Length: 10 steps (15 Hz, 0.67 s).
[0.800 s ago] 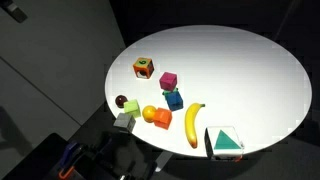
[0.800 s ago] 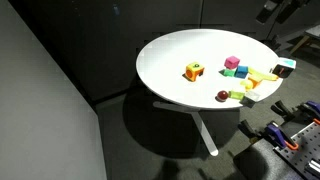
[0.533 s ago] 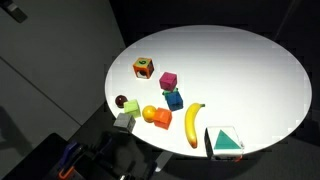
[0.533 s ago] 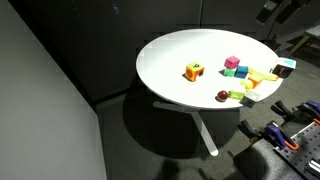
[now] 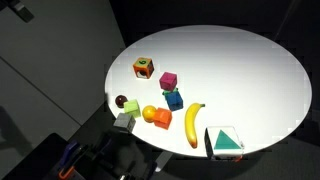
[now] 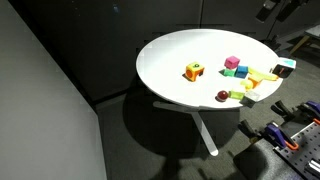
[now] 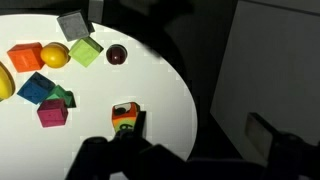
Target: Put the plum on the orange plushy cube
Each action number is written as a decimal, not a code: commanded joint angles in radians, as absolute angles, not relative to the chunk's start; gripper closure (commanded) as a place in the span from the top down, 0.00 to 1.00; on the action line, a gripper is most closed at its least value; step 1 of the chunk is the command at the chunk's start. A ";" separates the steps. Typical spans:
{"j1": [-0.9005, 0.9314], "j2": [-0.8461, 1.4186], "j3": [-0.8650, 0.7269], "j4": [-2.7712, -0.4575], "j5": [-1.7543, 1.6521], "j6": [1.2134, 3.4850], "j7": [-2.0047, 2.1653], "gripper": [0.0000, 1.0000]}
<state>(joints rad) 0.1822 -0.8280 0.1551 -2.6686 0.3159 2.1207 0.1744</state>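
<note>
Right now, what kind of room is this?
Probably a lab or test room: one round white table with toy blocks and a banana, dark walls, and machine gear on the floor.

The round white table (image 5: 250, 60) is seen from high up and fairly near in an exterior view, filling most of the frame. In an exterior view the table (image 6: 165, 60) is viewed from farther off and lower, with pedestal and floor included. The wrist view is directed steeply down at the table (image 7: 150, 90) edge. The toys (image 5: 168, 81) are shared by all three views.
</note>
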 commanded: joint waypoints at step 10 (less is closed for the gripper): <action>0.003 -0.597 0.159 -2.474 0.164 2.098 0.281 1.00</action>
